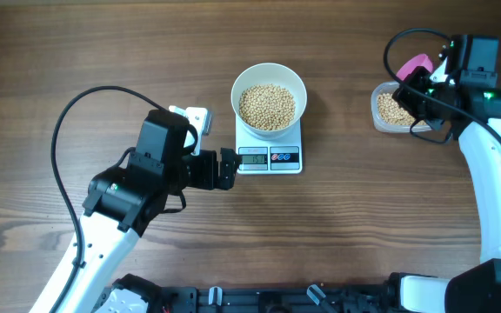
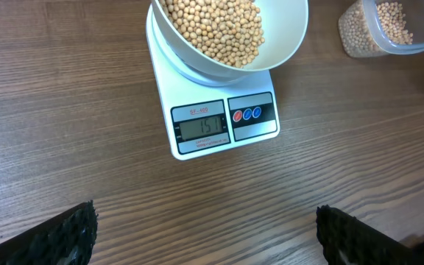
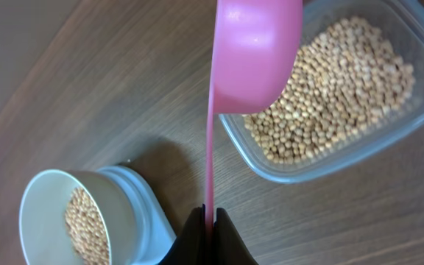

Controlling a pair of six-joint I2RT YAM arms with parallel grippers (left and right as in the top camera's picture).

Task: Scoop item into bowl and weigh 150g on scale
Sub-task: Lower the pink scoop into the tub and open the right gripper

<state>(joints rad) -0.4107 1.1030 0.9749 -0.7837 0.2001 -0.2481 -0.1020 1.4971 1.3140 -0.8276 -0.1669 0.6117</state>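
Most of your job looks done: soybeans [image 1: 267, 106] sit in the white bowl [image 1: 236, 97] on the scale [image 1: 270, 158], its display seemingly at target. Your right gripper [image 3: 210, 235] pinches the pink scoop [image 3: 256, 51] by the tub [image 3: 330, 163]; your left gripper [image 1: 229, 169] gapes empty nearby. Only parking the scoop seems left.

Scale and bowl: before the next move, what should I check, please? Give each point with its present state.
1. The bowl, holding beans, rests on the scale: ok.
2. The display appears to read 151, close to target: ok.
3. The left gripper is open and not touching the scale: ok.
4. The right gripper is shut on the pink scoop handle: ok.
5. The scoop is by the clear tub, away from the bowl: ok.
6. Scoop empty: cannot tell, only its underside shows.
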